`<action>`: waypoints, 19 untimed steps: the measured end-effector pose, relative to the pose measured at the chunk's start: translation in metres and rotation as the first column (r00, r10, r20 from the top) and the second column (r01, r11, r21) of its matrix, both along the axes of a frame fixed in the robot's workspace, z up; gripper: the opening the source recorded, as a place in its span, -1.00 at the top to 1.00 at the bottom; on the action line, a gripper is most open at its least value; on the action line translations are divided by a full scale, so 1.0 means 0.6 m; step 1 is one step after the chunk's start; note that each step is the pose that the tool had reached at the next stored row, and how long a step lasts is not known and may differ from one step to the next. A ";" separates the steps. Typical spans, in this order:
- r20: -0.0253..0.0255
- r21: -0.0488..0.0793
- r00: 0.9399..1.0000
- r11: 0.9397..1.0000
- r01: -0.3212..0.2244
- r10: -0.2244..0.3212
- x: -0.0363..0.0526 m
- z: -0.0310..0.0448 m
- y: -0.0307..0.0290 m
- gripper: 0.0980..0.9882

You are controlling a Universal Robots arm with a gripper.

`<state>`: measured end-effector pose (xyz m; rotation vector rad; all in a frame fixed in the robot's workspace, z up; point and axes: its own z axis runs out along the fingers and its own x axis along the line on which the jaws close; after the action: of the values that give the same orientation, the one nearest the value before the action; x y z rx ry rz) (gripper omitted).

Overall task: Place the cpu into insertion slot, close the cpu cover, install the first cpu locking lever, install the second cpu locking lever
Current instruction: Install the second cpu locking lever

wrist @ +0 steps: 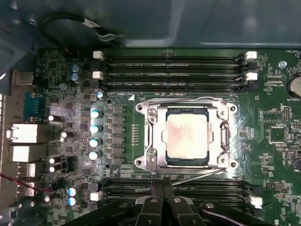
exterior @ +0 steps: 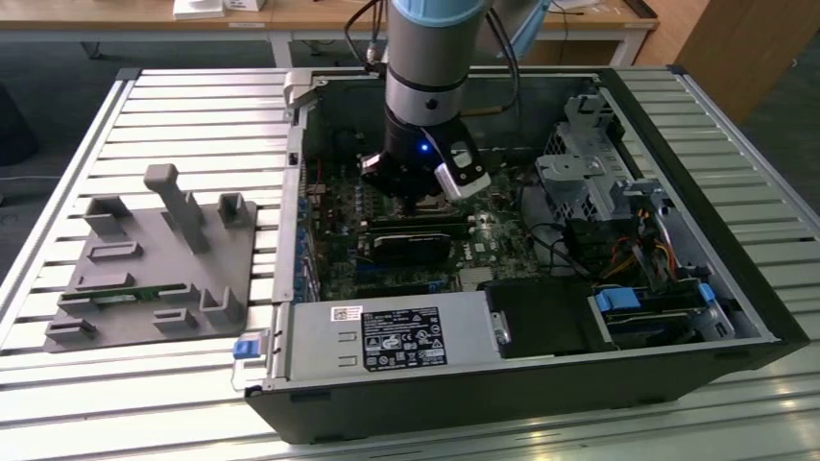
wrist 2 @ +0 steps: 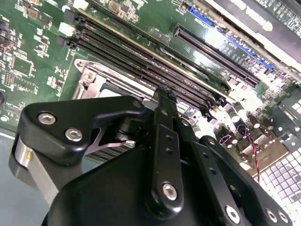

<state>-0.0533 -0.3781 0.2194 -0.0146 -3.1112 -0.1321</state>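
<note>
One arm reaches down into the open computer case (exterior: 539, 317) in the exterior view, its gripper (exterior: 423, 200) low over the motherboard (exterior: 500, 240) near the middle of the case, with a grey fixture tray (exterior: 141, 279) well apart on the slatted table toward the exterior view's left. In the second wrist view the gripper's fingers (wrist 2: 162, 101) are pressed together with nothing between them, their tips just above the long memory slots (wrist 2: 141, 61) beside the socket's silver corner. In the first wrist view the cpu (wrist: 188, 135) lies seated in the insertion slot (wrist: 221, 162), the cpu cover (wrist: 160, 136) lies flat around it, and the locking levers (wrist: 188, 102) look like thin wires, one along the socket's far edge, the near one standing out at an angle over the memory slots by the fingertips; whether the far one is latched I cannot tell. My worry: closed tips this near could scrape the memory slots or slip off a thin lever and nick the board.
</note>
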 end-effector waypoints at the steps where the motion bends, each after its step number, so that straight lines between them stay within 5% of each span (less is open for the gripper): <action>1: 0.001 0.003 1.000 1.000 -0.001 0.001 -0.002 -0.001 -0.0006 0.95; 10: 0.003 0.019 1.000 1.000 -0.004 0.004 -0.010 -0.023 -0.0007 0.95; 19: 0.007 0.046 1.000 0.999 -0.004 0.004 -0.013 -0.026 -0.0117 0.95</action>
<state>-0.0609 -0.3851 0.2039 -0.0070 -3.1135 -0.2047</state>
